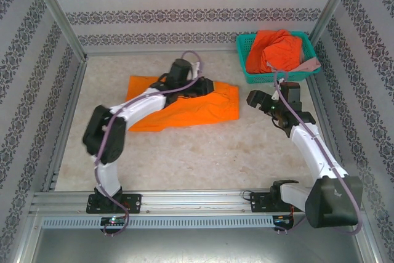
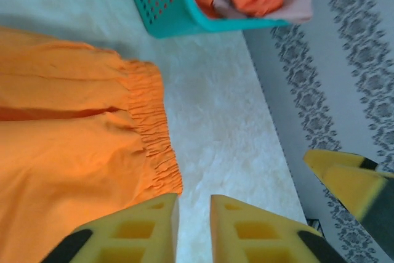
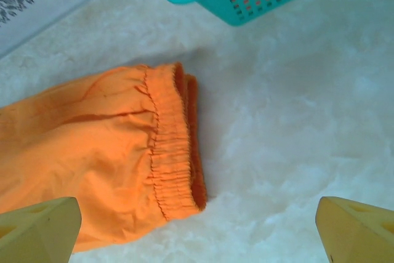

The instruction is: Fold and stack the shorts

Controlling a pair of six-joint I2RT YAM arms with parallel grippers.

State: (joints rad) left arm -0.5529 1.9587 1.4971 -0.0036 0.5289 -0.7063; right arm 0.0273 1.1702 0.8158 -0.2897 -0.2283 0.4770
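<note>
step: fold yellow-orange shorts (image 1: 184, 112) | left hand (image 2: 194, 204): narrow by waistband (image 2: 154, 133), hold unclear | right hand (image 3: 197, 229): wide | tip: pinch waistband corners, lift evenly

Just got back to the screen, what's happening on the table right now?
The yellow-orange shorts lie on the table. The left pincer is nearly closed, empty, beside their elastic waistband; the right pincer hangs wide open just off that same end. The red-orange shorts and pink shorts sit bunched in the teal basket.
</note>
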